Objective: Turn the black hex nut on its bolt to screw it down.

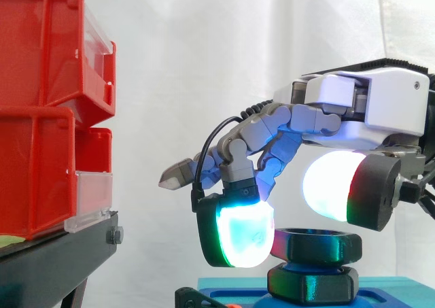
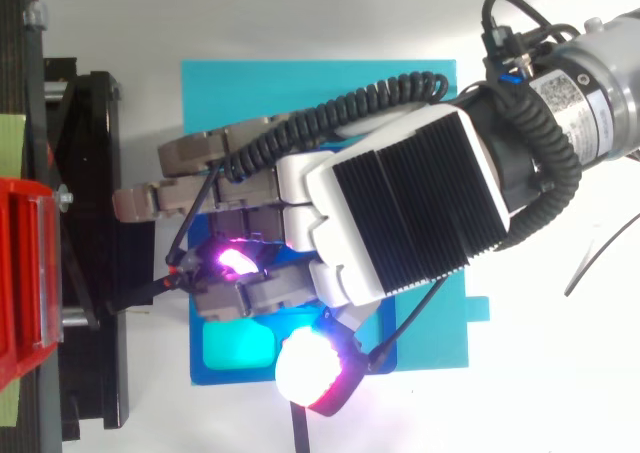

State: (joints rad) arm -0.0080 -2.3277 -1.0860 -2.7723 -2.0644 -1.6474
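The fingers are curling downward rather than closing on anything. One cyan-green pad (image 1: 241,236) is hanging low by the left flank of the black hex nut (image 1: 316,245). The white thumb pad (image 1: 333,185) is hovering above the nut's right half and towards the viewer, with a clear gap beneath it, so nothing is being pinched. Judging by this, the hand (image 1: 380,107) is only hovering by the nut, not pushing it round. The nut is sitting level, close down on a second black hex piece (image 1: 312,284) below it. That lower piece is resting on the blue plate (image 2: 300,83), away from its edges. Beyond the plate's left edge the red bins (image 1: 41,117) are sitting on the black stand (image 1: 54,267), well apart from the work.
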